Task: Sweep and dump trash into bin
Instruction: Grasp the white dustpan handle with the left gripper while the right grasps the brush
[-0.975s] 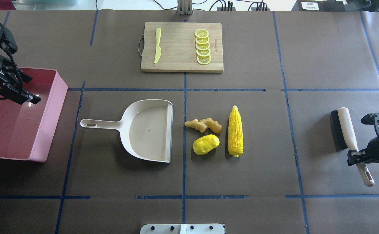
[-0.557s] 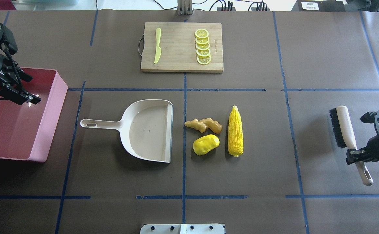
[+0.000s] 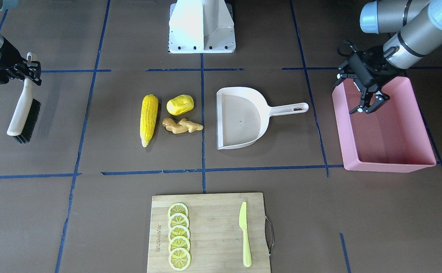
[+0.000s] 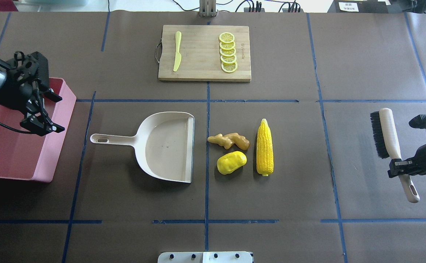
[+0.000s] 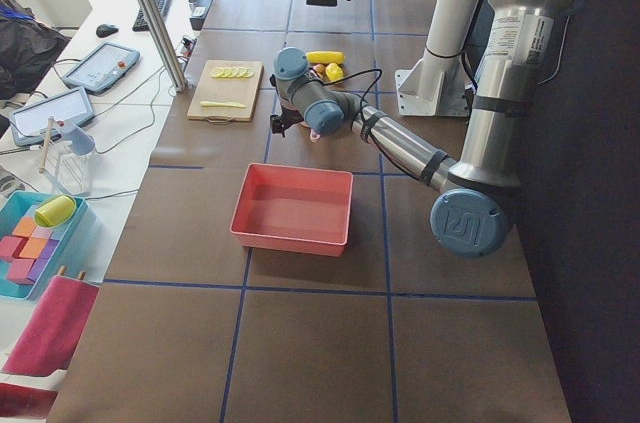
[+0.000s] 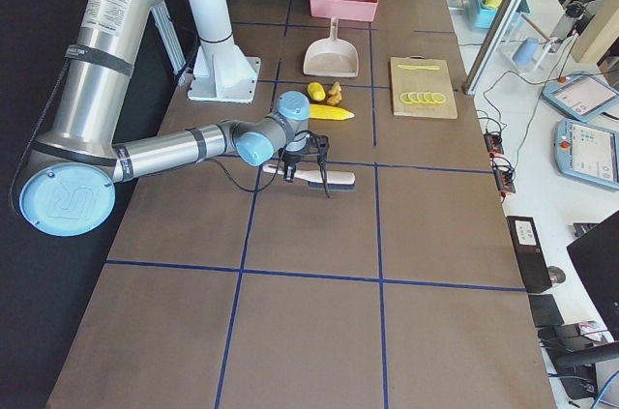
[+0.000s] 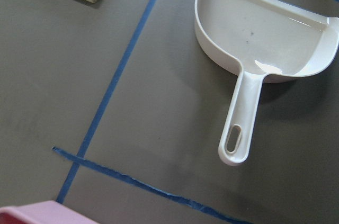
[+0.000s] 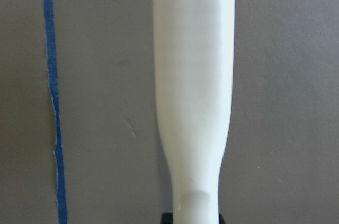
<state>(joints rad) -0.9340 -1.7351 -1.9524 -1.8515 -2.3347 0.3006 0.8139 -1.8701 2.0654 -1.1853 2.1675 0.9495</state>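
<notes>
The trash lies mid-table: a corn cob (image 4: 264, 147) (image 3: 148, 119), a yellow potato-like lump (image 4: 231, 162) (image 3: 180, 104) and a ginger root (image 4: 229, 141) (image 3: 182, 126). Just left of them in the overhead view sits a beige dustpan (image 4: 165, 146) (image 3: 239, 117) (image 7: 265, 38), its mouth facing them. The pink bin (image 4: 57, 146) (image 3: 387, 165) stands at the table's left end. My left gripper (image 4: 58, 113) (image 3: 370, 105) hangs open and empty over the bin's dustpan-side rim. My right gripper (image 4: 399, 168) (image 3: 29, 70) is shut on the handle of a white brush (image 4: 388, 138) (image 3: 21, 113) (image 8: 193, 86) at the right end.
A wooden cutting board (image 4: 203, 69) (image 3: 213, 235) with lemon slices (image 4: 228, 52) and a yellow-green knife (image 4: 177, 51) lies at the far middle. The robot's white base (image 3: 202, 26) stands at the near edge. Blue tape lines cross the brown table cover.
My left gripper has swung right and turned, from over the bin's inside to its dustpan-side rim. The right gripper has carried the brush a little farther from the robot.
</notes>
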